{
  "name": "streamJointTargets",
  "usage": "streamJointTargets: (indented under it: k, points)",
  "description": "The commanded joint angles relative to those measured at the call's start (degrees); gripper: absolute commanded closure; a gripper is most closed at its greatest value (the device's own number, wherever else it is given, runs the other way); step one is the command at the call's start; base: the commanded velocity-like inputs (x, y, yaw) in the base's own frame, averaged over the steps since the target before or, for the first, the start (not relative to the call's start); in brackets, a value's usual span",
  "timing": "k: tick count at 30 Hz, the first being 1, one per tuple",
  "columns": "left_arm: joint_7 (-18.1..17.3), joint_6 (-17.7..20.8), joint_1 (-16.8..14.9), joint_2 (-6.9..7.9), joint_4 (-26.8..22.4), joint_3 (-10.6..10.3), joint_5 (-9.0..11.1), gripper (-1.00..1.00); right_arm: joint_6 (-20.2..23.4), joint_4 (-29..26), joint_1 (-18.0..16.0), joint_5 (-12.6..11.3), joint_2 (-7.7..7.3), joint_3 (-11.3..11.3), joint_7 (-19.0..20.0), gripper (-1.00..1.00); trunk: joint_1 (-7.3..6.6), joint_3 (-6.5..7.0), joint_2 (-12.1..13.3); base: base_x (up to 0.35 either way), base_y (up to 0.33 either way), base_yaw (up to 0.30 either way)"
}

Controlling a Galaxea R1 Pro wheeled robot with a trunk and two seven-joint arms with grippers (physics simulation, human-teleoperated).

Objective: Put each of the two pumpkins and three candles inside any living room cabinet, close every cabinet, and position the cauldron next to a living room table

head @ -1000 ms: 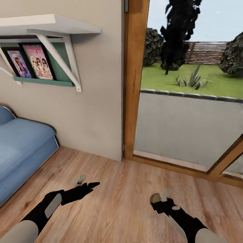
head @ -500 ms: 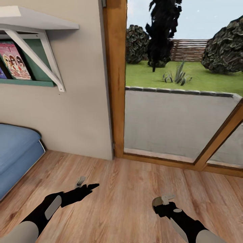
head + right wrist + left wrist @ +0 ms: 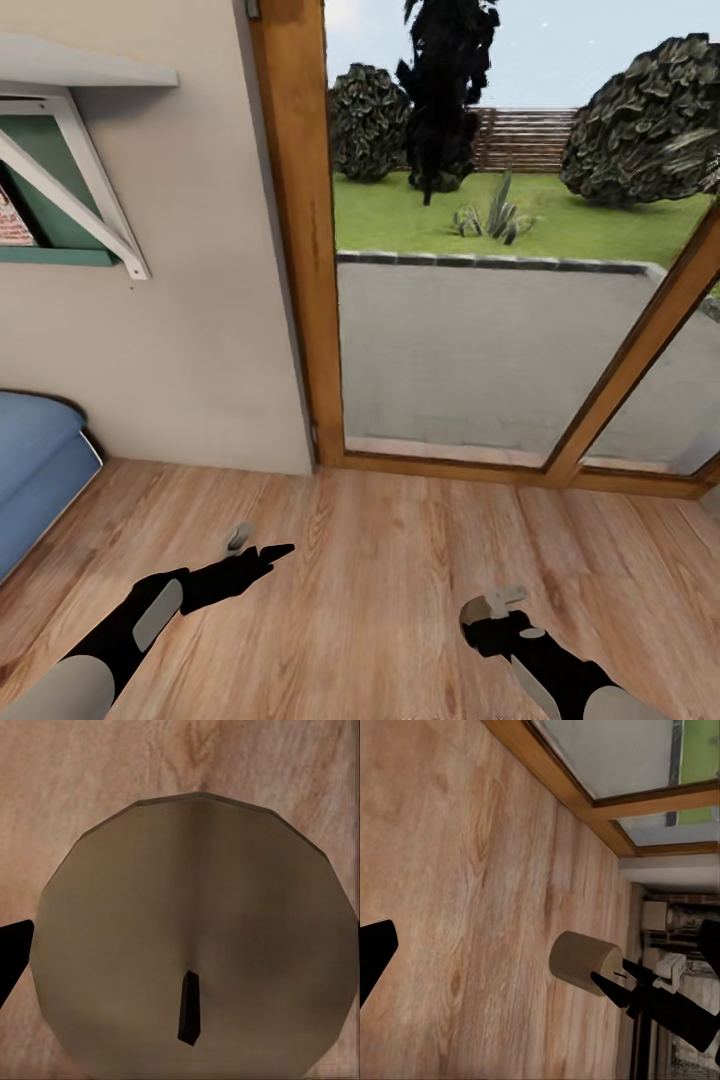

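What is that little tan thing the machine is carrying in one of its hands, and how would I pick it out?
Start at the big wood-framed glass door onto the garden, then drop to the plank floor before it, where two black arms reach in. The right gripper holds a candle: a stubby tan cylinder with a flat round top and a dark wick. The left gripper carries nothing.

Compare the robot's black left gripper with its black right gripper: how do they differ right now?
Load: the left gripper holds nothing, while the right gripper grips a stubby tan candle.
Jaws: the left's stand wide apart over the bare wooden floor; the right's close on the candle's sides.
Shared: both are black and hang low over the floor, in front of the wood-framed glass door.
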Motion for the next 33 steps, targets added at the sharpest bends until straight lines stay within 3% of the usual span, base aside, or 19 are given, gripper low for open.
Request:
streamJointTargets:
  k: [1, 6, 8, 15, 21, 29, 33]
  points:
    - [0.0, 0.0, 0.0, 0.00, 0.0, 0.0, 0.0, -1.00, -0.1, 0.0, 0.0, -0.1, 0.01, 0.0, 0.0, 1.00, -0.23, 0.10, 0.4, 0.000, 0.000, -0.166]
    - [0.2, 0.1, 0.1, -0.07, 0.7, -0.1, 0.0, -1.00, -0.2, 0.1, 0.0, -0.2, 0.02, 0.0, 0.0, 1.00, -1.32, 0.61, 2.4, 0.000, 0.000, -0.165]
    - [0.1, 0.0, 0.1, -0.14, 5.1, -0.2, -0.1, -1.00, -0.2, 0.1, 0.0, -0.3, 0.03, 0.0, 0.0, 1.00, -1.76, 0.82, 3.2, 0.000, 0.000, -0.178]
    - [0.0, -0.4, 0.1, 0.46, 12.6, -0.3, -0.2, -1.00, -0.3, 1.2, 0.1, -0.3, 0.03, 0.0, 0.0, 1.00, -3.30, 1.94, 6.0, 0.000, 0.000, -0.258]
    - [-0.2, -7.0, 0.1, 0.08, 19.2, -1.2, -2.7, -1.00, -3.1, 5.0, 0.2, -0.3, 0.21, 0.0, 0.3, 1.00, -4.62, 3.04, 8.4, 0.000, 0.000, -0.279]
    - [-0.3, -8.3, 0.1, 0.00, 25.3, -1.4, -3.2, -1.00, -3.8, 6.7, 0.8, -0.2, 0.81, 0.0, 0.3, 1.00, -6.38, 4.78, 11.6, 0.000, 0.000, -0.279]
    - [-0.1, -13.8, 0.1, -0.03, 29.0, -1.4, -3.2, -1.00, -4.6, 7.3, 1.3, -0.3, 0.76, 0.0, 0.3, 1.00, -7.25, 5.68, 13.2, 0.000, 0.000, -0.279]
